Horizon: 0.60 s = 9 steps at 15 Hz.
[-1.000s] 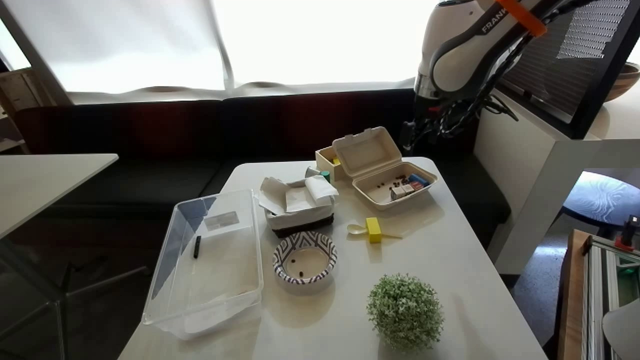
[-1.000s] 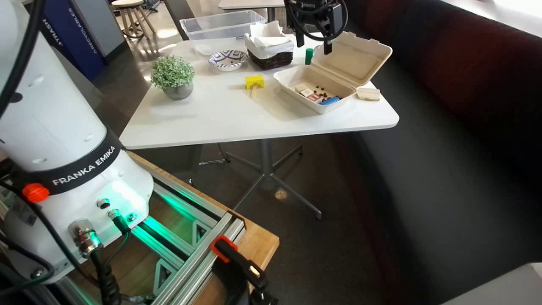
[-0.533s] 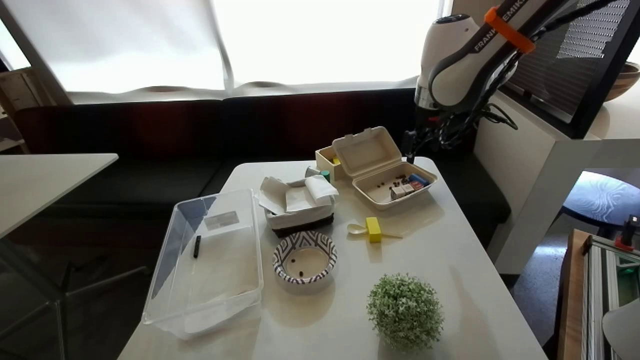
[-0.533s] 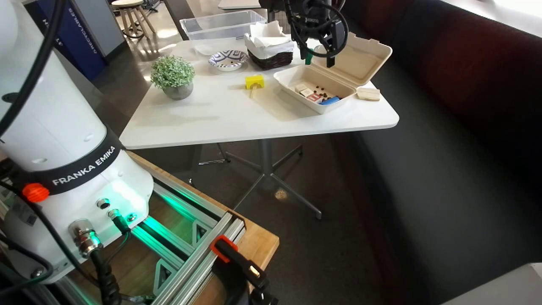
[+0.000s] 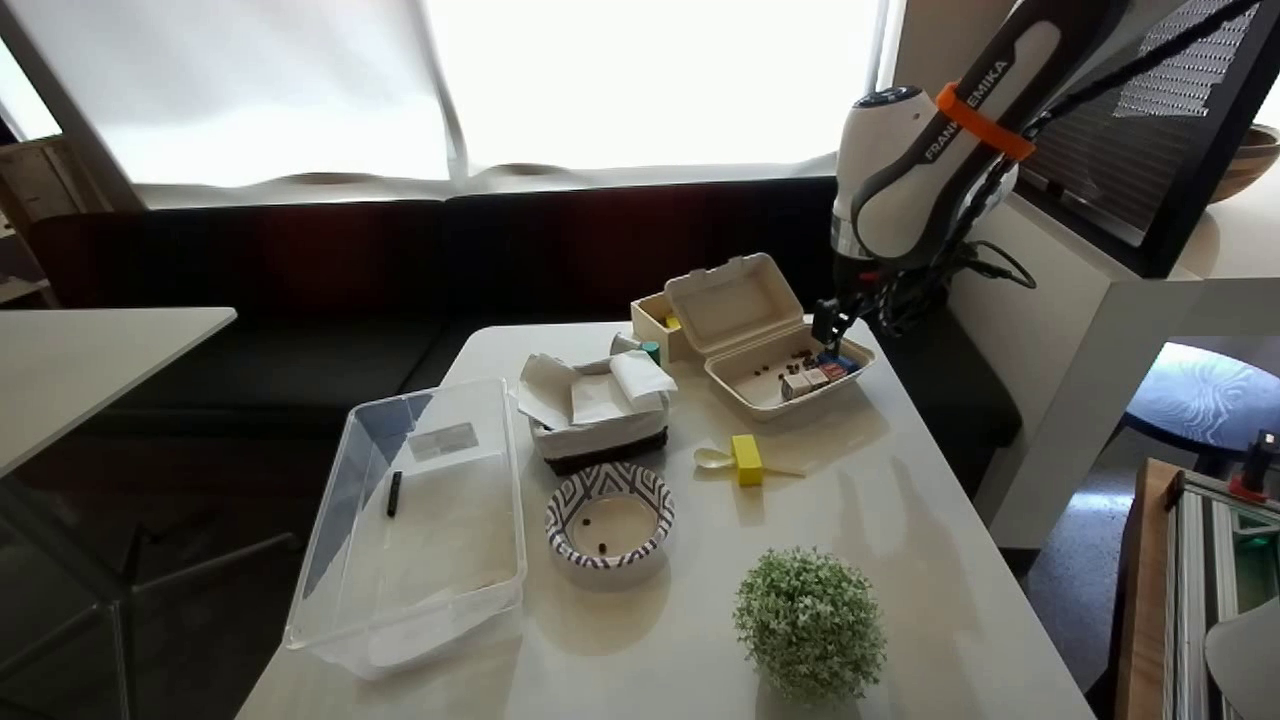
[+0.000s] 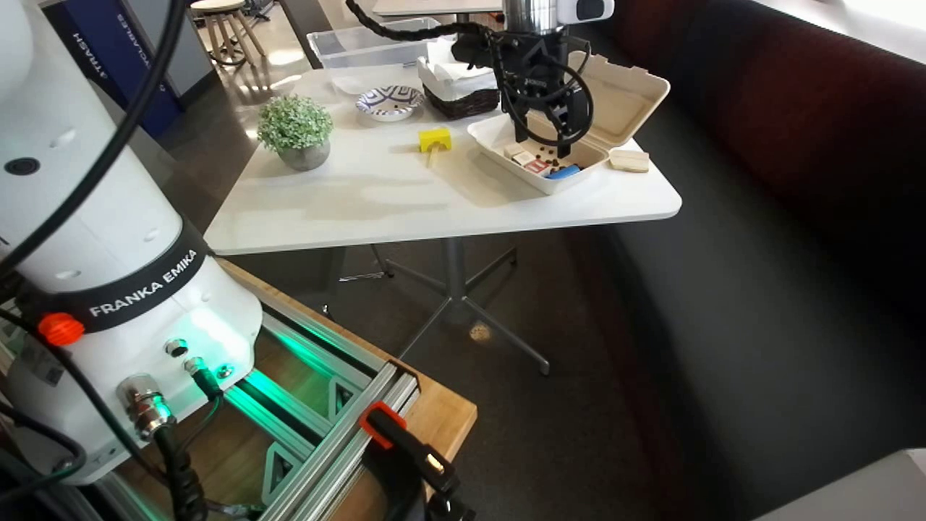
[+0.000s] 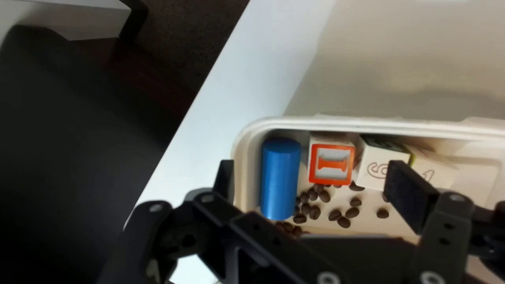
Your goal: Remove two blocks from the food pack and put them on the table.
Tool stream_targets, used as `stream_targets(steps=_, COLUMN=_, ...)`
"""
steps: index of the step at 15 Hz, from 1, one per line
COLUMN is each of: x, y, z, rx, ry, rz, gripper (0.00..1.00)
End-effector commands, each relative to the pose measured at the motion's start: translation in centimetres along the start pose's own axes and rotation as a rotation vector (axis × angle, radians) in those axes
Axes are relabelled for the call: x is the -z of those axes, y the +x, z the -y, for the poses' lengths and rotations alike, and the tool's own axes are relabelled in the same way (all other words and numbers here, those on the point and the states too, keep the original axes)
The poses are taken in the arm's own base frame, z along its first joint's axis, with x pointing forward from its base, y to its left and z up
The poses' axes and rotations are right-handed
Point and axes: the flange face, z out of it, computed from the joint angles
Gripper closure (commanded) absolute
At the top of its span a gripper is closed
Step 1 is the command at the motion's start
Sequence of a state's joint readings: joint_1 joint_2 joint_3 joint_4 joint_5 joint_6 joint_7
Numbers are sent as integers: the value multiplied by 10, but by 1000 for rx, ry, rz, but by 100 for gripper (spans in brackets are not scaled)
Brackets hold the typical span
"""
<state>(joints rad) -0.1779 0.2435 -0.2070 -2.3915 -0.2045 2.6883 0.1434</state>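
Note:
The food pack, a beige clamshell box, stands open on the white table [image 5: 830,520]; its rim shows in the wrist view [image 7: 355,124]. Inside, a blue cylinder block [image 7: 280,179] lies at the end wall. Beside it are a red-framed cube [image 7: 331,163], a white cube with a number [image 7: 378,163] and another pale block [image 7: 436,169]. Coffee beans [image 7: 314,212] are scattered in front of them. My gripper [image 7: 315,181] is open and empty over the box, fingers wide apart. One finger is beyond the end wall, the other in front of the number cube. It also shows in an exterior view [image 6: 541,141].
A yellow block [image 5: 747,460] sits on a spoon near the box. A paper-lined basket [image 5: 600,410], a patterned bowl [image 5: 610,515], a clear bin [image 5: 440,530] and a plant [image 5: 812,625] stand on the table. The box's raised lid [image 6: 622,94] and a wooden box [image 5: 655,325] are behind.
My gripper has come down from above and behind the food pack to just over its contents, staying open. The blocks and the box have not moved.

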Motion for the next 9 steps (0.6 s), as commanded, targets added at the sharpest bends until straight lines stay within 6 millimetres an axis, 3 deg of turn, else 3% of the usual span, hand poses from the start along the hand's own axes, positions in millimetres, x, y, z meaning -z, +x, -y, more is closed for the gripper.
stream_targets(steps=1, x=-19, y=5, z=7, rx=-1, ry=6, rz=13, gripper=21)
stream_targets(steps=4, x=-28, y=8, z=9, rx=-5, ry=10, rz=20, gripper=40)
stream_targets(steps=7, x=-33, y=11, z=11, rx=-11, ry=32, rz=23, gripper=46)
stream_targets(steps=9, x=-35, y=13, z=14, rx=-16, ry=48, rz=24, gripper=42)
